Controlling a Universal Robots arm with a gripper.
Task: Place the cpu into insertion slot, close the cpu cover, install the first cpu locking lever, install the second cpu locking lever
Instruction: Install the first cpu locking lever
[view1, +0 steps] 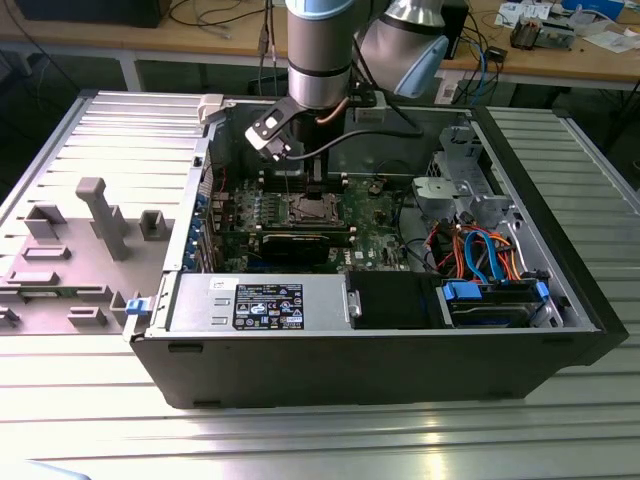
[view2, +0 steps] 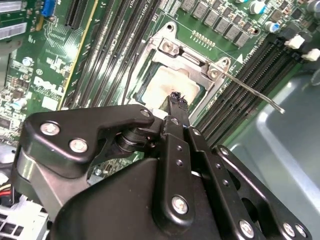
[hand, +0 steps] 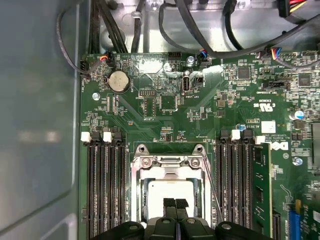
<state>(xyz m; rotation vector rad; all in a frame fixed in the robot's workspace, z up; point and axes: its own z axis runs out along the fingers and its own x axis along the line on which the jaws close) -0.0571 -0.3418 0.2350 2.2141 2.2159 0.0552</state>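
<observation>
The gripper has its two black fingers pressed together with nothing between them. Its tips hang directly over the cpu, close to the middle of the chip's pale metal top; whether they touch it I cannot tell. The cpu lies flat in the insertion slot, right beneath the gripper. The cpu cover lies down around the chip, whose top shows through the square window, so the silver frame rings the fingertips.

In the second wrist view a thin locking lever slants away from the gripper, starting at a corner of the cover. It runs across the black memory slots, and its bent end stands free over the grey case floor.

In the first wrist view, banks of memory slots flank the socket on either side of the gripper. Farther out on the green circuit board sits a round coin battery, with black cables beyond it.

In the exterior view the arm reaches down into the open computer case, with the gripper just above the slot. A bundle of orange and blue wires lies well apart from it, toward the exterior view's right
</observation>
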